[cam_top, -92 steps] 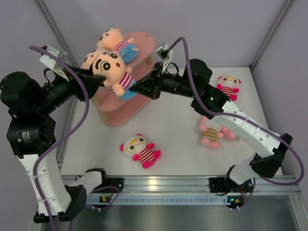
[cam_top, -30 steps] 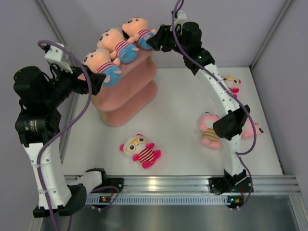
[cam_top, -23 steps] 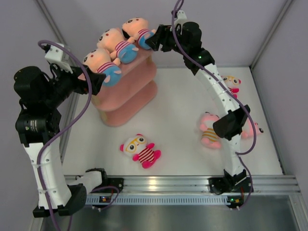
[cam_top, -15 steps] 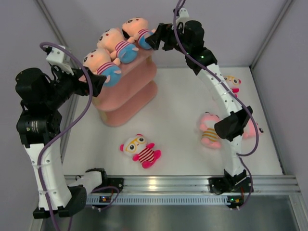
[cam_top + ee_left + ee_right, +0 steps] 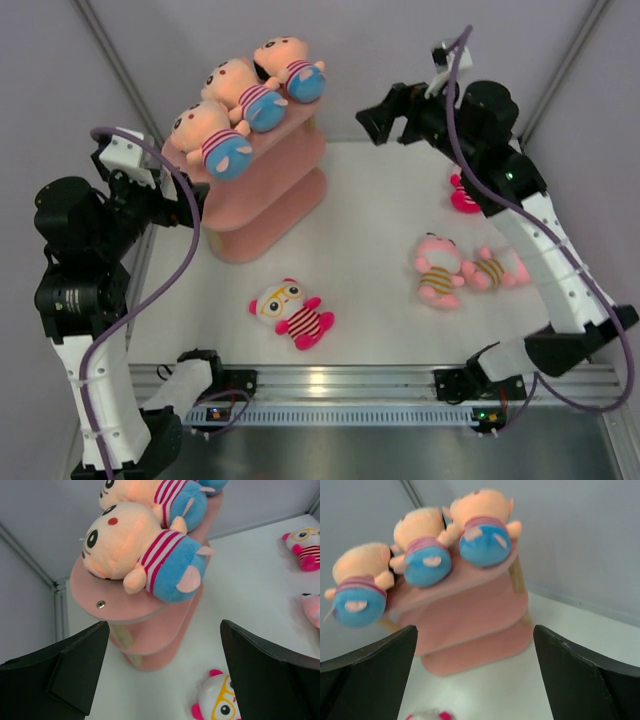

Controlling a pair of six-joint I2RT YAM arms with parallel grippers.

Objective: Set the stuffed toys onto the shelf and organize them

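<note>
Pink shelf [image 5: 250, 245] with three peach-headed toys [image 5: 240, 95] on top board [image 5: 90, 587]; glasses toy [image 5: 290, 312] and pink toys [image 5: 437, 270] lying on white table [image 5: 370, 230]. Left gripper [image 5: 162, 625] and right gripper [image 5: 475, 627] spread wide, holding nothing. Risk: brushing the overhanging nearest toy [image 5: 145, 560] off while loading lower boards [image 5: 300, 190].

i see a white table [image 5: 370, 250] filling the middle of the overhead feed, closed in by plain grey walls [image 5: 400, 40] at the far side and on both flanks. a left bar [image 5: 112, 60] and a right bar [image 5: 567, 60], both thin metal, run up the back corners. along the near edge lies a ribbed silver rail [image 5: 350, 385], with a darker grey strip [image 5: 400, 450] below it. a small green light [image 5: 482, 412] glows near the rail's right end. on my left wrist feed the table meets the wall at a pale seam [image 5: 260, 524].
</note>
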